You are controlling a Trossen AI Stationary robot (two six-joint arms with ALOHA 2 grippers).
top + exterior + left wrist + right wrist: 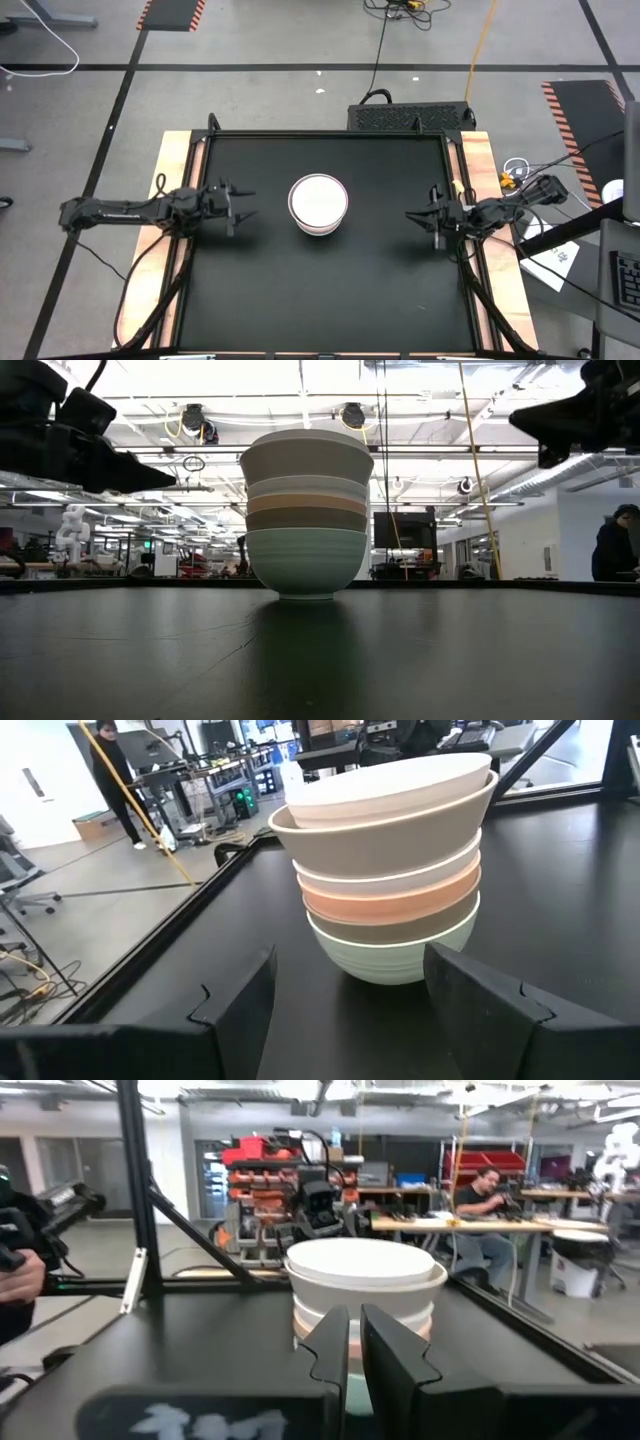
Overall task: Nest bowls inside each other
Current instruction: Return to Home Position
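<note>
Matte black table (300,310) is carrying the stack of bowls (318,203), which is standing between the two grippers.

High view: the left gripper (238,205) is hovering with its jaws spread, the stack just ahead of its tips. The right gripper (422,218) is facing the stack from a little farther off.

Low view: the mint green bowl (305,560) is bearing the others, and the stack is sitting upright.

Left wrist view: the fingers (235,1000) are framing the stack without touching it. The top white bowl (390,780) is nesting in a beige-grey bowl (380,840).

Right wrist view: this gripper's fingers (330,1350) are sitting almost together, gripping nothing.

Judgement: the bowls are looking stiff, smooth and probably breakable. The whole stack is likely heavy and top-weighted, so a hold low on the mint wall, or a pinch over one rim, seems safest.
</note>
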